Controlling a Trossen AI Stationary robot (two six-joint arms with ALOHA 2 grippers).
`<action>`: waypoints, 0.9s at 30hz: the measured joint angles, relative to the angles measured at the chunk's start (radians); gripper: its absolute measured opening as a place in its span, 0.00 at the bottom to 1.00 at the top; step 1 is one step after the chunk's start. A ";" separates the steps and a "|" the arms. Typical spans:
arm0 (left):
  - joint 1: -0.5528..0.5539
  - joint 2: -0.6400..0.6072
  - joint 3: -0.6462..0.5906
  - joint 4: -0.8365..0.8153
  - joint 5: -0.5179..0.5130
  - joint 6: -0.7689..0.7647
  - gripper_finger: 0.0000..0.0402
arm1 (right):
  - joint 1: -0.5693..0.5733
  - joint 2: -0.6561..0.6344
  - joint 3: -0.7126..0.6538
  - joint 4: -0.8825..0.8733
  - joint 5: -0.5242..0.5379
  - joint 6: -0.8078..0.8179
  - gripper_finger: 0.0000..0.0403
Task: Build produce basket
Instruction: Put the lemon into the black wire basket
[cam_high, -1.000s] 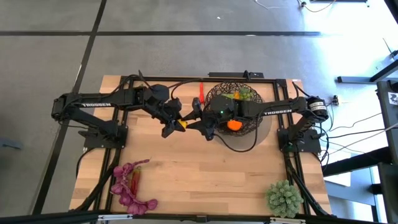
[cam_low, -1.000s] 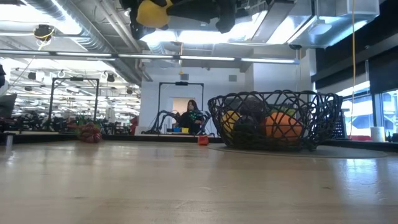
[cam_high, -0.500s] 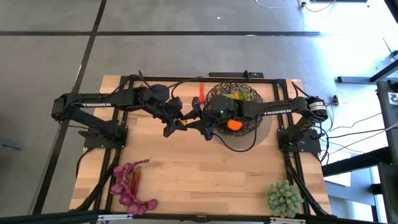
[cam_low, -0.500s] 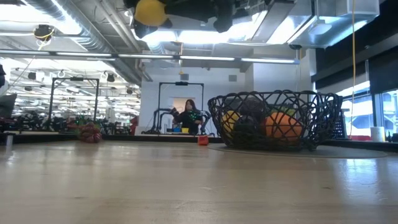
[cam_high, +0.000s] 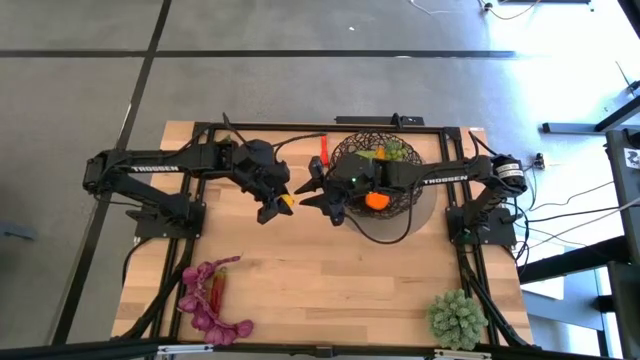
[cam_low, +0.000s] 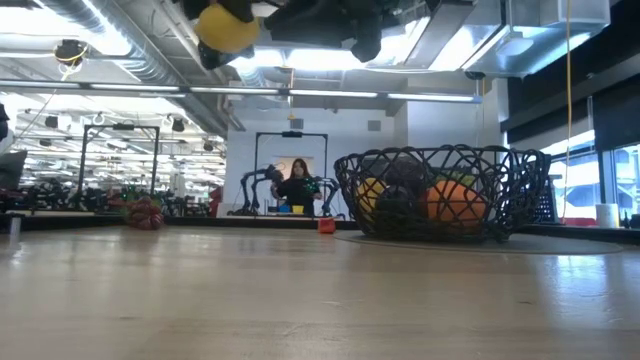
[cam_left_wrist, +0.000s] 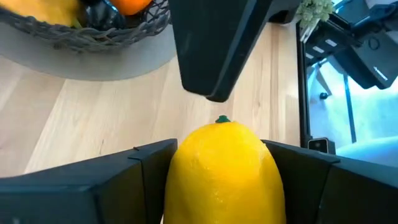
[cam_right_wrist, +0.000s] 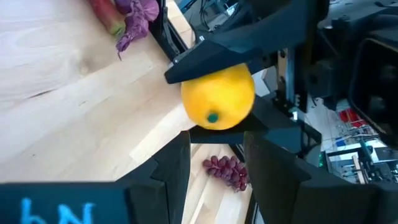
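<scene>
A yellow lemon (cam_high: 288, 201) hangs high over the table's middle, with my left gripper (cam_high: 283, 203) shut on it. It also shows at the top of the low view as the lemon (cam_low: 227, 25). My right gripper (cam_high: 312, 193) stands open just to the lemon's right, its fingers (cam_right_wrist: 177, 165) apart with nothing between them. The lemon's green stem end (cam_right_wrist: 212, 117) faces it. The dark wire basket (cam_high: 350, 150) stands at the far right on a grey mat and holds an orange (cam_high: 376, 200), green grapes (cam_high: 396, 150) and other produce. My left gripper pinches the lemon's two sides (cam_left_wrist: 180, 177) between its two fingers (cam_left_wrist: 140, 171). The fingers come from the table's left, slanting down, and lie along the lemon, whose stem end (cam_left_wrist: 222, 119) points away past the fingertips. The lemon is lifted clear of the table.
A red chilli (cam_high: 324, 148) lies left of the basket at the far edge. A string of purple onions lies near the front left corner, a spiky pale green plant ball (cam_high: 457, 318) at the front right. A person (cam_low: 297, 185) stands in the room beyond.
My left gripper has tipped and carried the lemon a little toward the table's left, away from my right gripper. The right gripper has kept its place.
</scene>
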 joint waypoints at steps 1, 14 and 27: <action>0.000 0.000 0.000 0.000 0.000 0.005 0.52 | 0.000 0.000 0.000 -0.002 0.000 0.000 0.38; 0.001 0.000 0.000 0.000 -0.035 0.052 0.51 | 0.000 -0.014 0.000 0.001 0.155 0.131 0.38; 0.034 0.000 0.000 0.032 -0.054 0.159 0.51 | 0.000 -0.171 0.000 -0.216 0.256 0.426 0.38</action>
